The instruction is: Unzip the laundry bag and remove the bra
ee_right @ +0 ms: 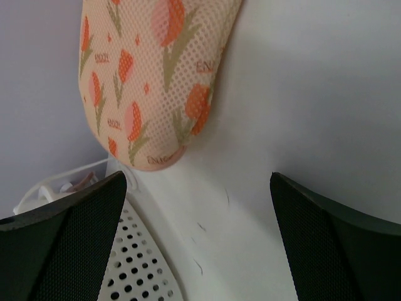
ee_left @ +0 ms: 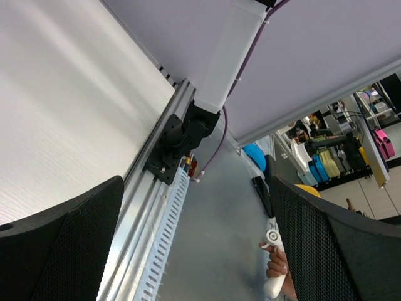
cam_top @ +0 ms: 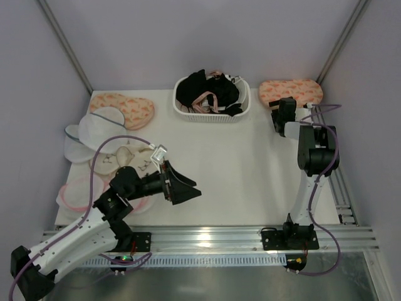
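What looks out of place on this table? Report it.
The black garments bulge out of the white basket, one piece draped over its front right rim. The round bags at left lie in a loose overlapping heap. Nothing looks damaged.

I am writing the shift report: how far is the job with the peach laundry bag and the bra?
Done: nothing yet; the laundry bag at the back right lies whole and looks closed. In hand: the right fingers stand open just short of it, touching nothing; the left fingers, open too, hold nothing. Left: unzip it and pull out the bra, which does not show from outside.
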{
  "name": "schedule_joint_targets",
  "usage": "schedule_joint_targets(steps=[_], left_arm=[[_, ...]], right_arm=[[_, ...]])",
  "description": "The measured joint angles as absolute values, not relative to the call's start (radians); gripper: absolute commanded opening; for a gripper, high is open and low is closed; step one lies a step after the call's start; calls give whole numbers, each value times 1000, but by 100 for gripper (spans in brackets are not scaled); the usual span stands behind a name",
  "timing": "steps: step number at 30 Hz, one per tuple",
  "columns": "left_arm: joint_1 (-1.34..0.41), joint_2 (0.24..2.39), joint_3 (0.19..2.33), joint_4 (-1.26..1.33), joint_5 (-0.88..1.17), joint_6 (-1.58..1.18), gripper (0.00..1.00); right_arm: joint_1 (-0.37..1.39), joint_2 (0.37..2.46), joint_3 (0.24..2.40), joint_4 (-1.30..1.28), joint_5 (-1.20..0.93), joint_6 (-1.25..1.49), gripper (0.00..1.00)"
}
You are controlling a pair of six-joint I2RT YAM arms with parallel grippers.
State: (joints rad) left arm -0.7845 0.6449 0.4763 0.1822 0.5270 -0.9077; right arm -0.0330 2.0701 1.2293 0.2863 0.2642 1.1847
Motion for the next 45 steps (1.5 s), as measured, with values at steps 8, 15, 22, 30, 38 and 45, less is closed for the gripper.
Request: schedule_joint_targets(steps=[8,15,22,30,38,45], left_arm=[[-785,632,474,147,511,-909,99],[-785,632,474,105,494,-905,99],[-785,641,474,90,489,-897,99],[-785,619,474,90,489,-897,99],[-785,562,474,89,489,-896,99],[-785,518,474,66,470,-894,99]], right_arm=[[-60,2222,1470,207,286,1203,98],[-76,2344,1644,179,240,1206,48],[-89,2370,1603,237,180,1191,4],[-90,2157,1277,335,183,1114,4],[-75,1673,872,142,265,1052,4],[120,1250,620,-43,332,1040,4]])
